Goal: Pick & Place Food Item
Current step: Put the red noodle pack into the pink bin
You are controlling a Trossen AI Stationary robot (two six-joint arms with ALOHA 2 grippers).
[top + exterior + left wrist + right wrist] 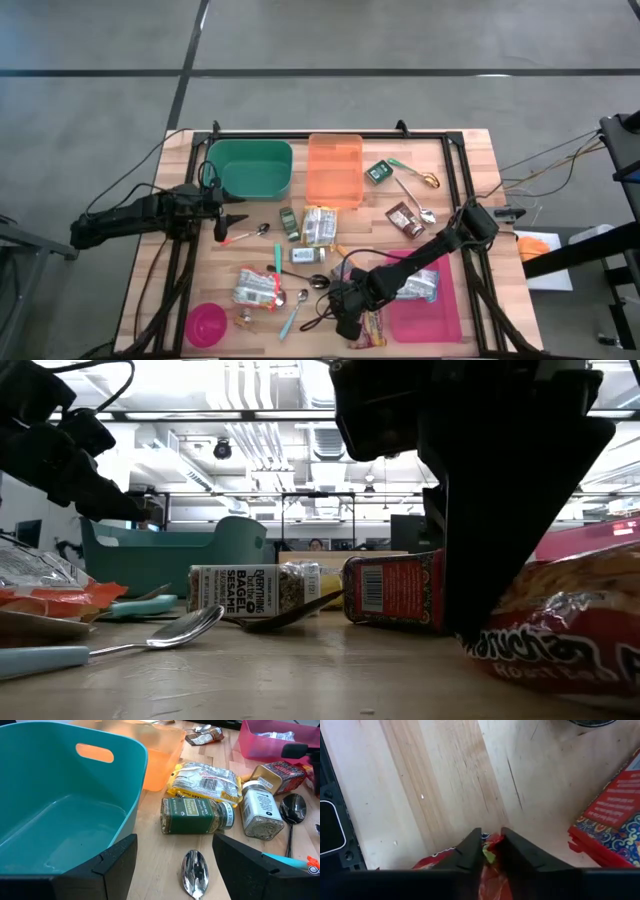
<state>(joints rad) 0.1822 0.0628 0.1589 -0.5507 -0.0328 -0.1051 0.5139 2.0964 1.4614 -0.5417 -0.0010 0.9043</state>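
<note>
A small spice jar [255,591] lying on its side near the middle of the table has a white label reading "Everything but the Bagel Sesame". A red and yellow noodle packet [560,630] at the table's near edge shows part of the name "Maruchan". Other labels are too small to read.

teal bin [250,168], orange bin [334,168], spoon [194,872], pink bowl [206,324] on table.
</note>
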